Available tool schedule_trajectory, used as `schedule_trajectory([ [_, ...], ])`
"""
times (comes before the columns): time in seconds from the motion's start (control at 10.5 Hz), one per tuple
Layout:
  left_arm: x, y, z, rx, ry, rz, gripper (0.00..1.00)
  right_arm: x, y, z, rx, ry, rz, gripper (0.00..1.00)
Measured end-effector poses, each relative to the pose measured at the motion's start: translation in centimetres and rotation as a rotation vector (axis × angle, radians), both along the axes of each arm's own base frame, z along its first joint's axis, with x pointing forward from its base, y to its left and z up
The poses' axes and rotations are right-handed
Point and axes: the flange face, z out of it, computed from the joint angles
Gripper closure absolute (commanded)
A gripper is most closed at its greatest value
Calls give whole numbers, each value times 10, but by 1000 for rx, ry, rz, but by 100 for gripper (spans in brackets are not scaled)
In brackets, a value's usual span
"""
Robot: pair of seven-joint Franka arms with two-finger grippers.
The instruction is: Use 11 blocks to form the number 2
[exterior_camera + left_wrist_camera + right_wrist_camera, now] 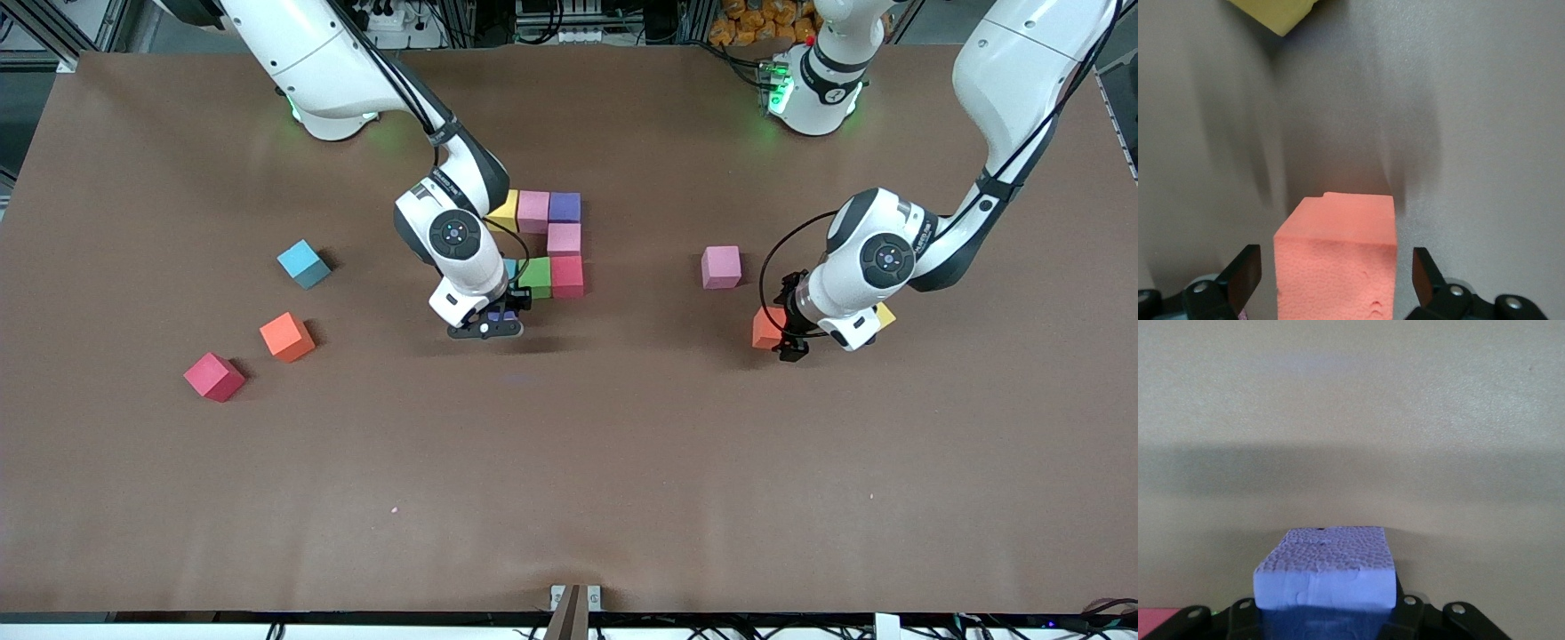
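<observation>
On the right arm's side of the table, I see a loose red block (pixel 214 376), an orange block (pixel 287 337) and a light blue block (pixel 304 264). My left gripper (pixel 1337 270) straddles another orange cube (pixel 1336 260) with jaws wide open, not touching it. My right gripper (pixel 494 320) has a purple block (pixel 1327 569) between its jaws at the near end of the unfinished number 2 (pixel 551 242); I cannot tell whether they grip it.

The unfinished number 2 (pixel 544 245) sits at upper centre of the frame: yellow, pink and purple cubes in a row, pink below, then red, green and a light blue sliver. A purple block (pixel 1325 577) sits at its lower corner. Loose blocks (pixel 288 336) lie scattered at both sides.
</observation>
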Motion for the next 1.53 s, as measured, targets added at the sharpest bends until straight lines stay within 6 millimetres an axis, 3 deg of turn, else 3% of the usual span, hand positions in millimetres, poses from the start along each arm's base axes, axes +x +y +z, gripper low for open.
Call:
schedule_trajectory([
  [0.29, -1, -1, -4, -5, 9, 0, 0, 3, 1, 3, 4, -7, -1, 0],
  [0.38, -2, -1, -6, -6, 12, 0, 24, 7, 2, 9, 10, -18, -3, 0],
  [0.48, -2, -1, -7, -8, 14, 1, 55, 13, 1, 19, 15, -32, -8, 0],
  [0.57, -1, -1, -8, -10, 15, 2, 74, 20, -5, 32, 9, -36, -9, 0],
  [0.67, 0, 1, -8, -11, 15, 5, 77, 29, -18, 49, -2, -36, 9, 0],
  [0.96, 9, 2, -2, -13, -6, 9, 77, 54, -73, 103, -37, -23, 31, 0],
  [1.05, 15, 0, 4, -14, -25, 3, 77, 58, -93, 110, -45, -16, 59, 0],
  [1.24, 28, -16, 21, -22, -71, -29, 77, 64, -148, 107, -56, 9, 130, 0],
  [1.53, 43, -62, 51, -43, -152, -160, 77, 78, -256, 94, -50, 44, 222, 0],
])
